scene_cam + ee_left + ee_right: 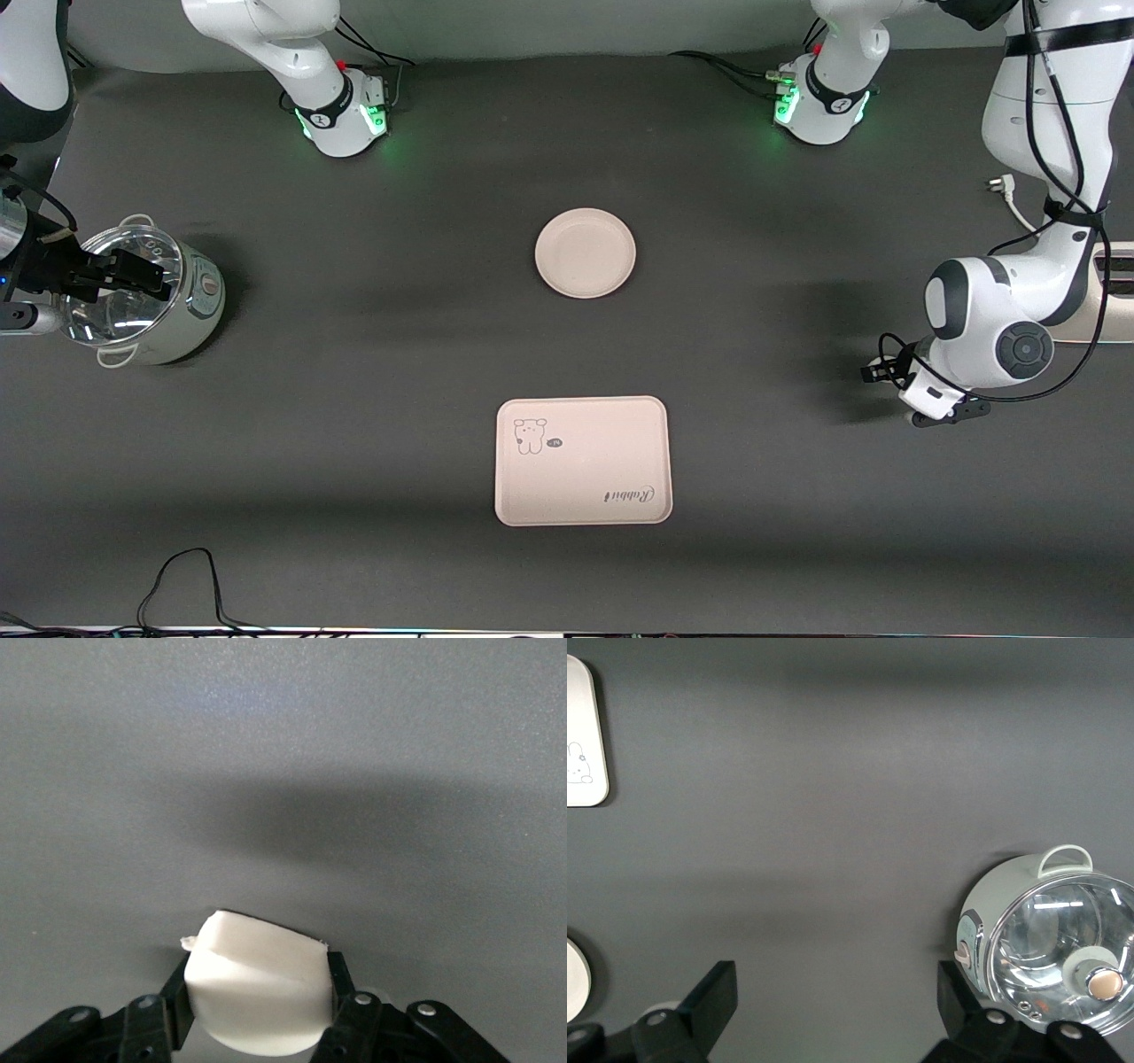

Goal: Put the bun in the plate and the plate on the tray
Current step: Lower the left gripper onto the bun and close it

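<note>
My left gripper (879, 370) is over the bare table toward the left arm's end. In the left wrist view it (259, 981) is shut on the white bun (257, 997), with a finger on each side of it. The bun is hidden in the front view. The round cream plate (585, 252) lies empty at the table's middle. The cream-pink tray (582, 461) with the rabbit drawing lies nearer to the front camera than the plate. My right gripper (142, 273) is open and empty over the pot; in its wrist view (837, 997) its fingers are wide apart.
A pale green pot (146, 301) with a glass lid stands toward the right arm's end; it also shows in the right wrist view (1050, 952). That view shows the tray's corner (583, 735) too. A white plug and cable (1005, 195) lie near the left arm.
</note>
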Controlling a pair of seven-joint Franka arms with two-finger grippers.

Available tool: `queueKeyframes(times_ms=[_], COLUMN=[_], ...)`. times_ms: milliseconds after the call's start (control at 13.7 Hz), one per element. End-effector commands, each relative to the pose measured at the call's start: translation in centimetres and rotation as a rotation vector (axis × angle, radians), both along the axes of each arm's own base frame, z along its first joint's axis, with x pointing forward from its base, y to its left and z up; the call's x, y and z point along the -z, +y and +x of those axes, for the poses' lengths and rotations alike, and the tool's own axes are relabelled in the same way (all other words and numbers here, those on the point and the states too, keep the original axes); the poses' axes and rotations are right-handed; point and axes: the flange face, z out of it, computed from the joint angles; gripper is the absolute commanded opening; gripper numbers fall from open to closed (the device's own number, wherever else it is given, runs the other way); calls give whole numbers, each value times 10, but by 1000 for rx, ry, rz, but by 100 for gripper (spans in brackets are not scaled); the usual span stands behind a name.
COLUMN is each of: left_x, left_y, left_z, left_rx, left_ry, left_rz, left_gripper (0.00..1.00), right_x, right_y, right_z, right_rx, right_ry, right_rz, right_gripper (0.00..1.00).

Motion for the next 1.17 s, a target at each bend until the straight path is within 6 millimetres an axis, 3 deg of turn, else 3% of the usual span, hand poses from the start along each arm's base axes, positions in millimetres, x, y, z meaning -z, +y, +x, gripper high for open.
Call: queueKeyframes(times_ms=[0,365,584,730,876,1021,1094], left_x=[-18,-149,-241,-290,-322,-335,-339], left_y=[0,2,-7,-16,-35,-82,-118], left_z=[-3,-25,-49,-69,-83,-93,-96], left_rx=[-17,-12,-4,10,38,65,50], left_ry=[50,123,92,69,46,31,18], left_rz=[2,18,25,29,36,42,63], left_gripper=[60,59,58,58,59,60,60], right_x=[-5,-5,-5,-5,-5,-5,-5], right_y=[0,-2,-2,-2,-2,-2,-2], right_z=[-3,-3,-3,-3,-3,-3,-3], right_rx=[-19,-16,-16,-16,-16,-14,-16], right_ry=[-13,-12,-12,-12,-12,-12,-12], right_rz=[-10,-10,-10,-10,-10,-10,-10], right_gripper=[100,100,100,100,100,100,100])
